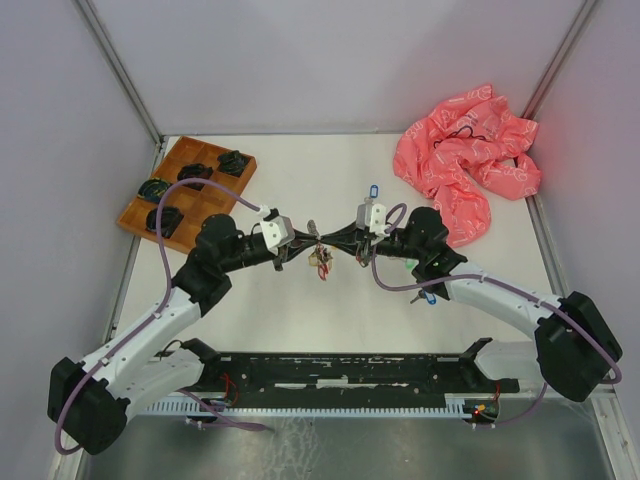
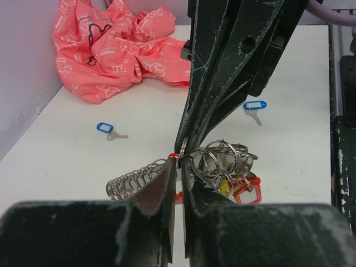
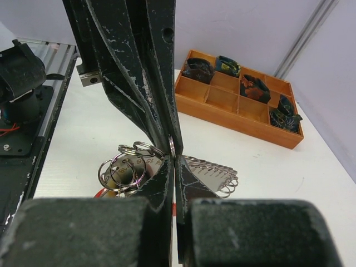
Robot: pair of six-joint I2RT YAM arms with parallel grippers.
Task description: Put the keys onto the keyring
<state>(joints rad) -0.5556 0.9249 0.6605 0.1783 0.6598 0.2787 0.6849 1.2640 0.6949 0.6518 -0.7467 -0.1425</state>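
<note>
The keyring (image 1: 321, 259) hangs above the table's middle, a cluster of silver rings (image 2: 222, 158) with a wire coil (image 2: 136, 179) and red tags (image 2: 245, 192). My left gripper (image 1: 306, 242) and right gripper (image 1: 336, 241) meet tip to tip over it. The left gripper (image 2: 181, 159) is shut on a ring at the cluster's top. The right gripper (image 3: 174, 159) is shut on the same ring (image 3: 172, 147) from the other side. Two keys lie loose on the table, each with a blue tag: one (image 1: 374, 190) behind the right gripper, one (image 1: 428, 297) beside the right forearm.
A crumpled pink bag (image 1: 465, 165) lies at the back right. A wooden tray (image 1: 187, 190) of dark coiled items sits at the back left. Grey walls close in the table on three sides, and a black rail (image 1: 350, 375) runs along the near edge.
</note>
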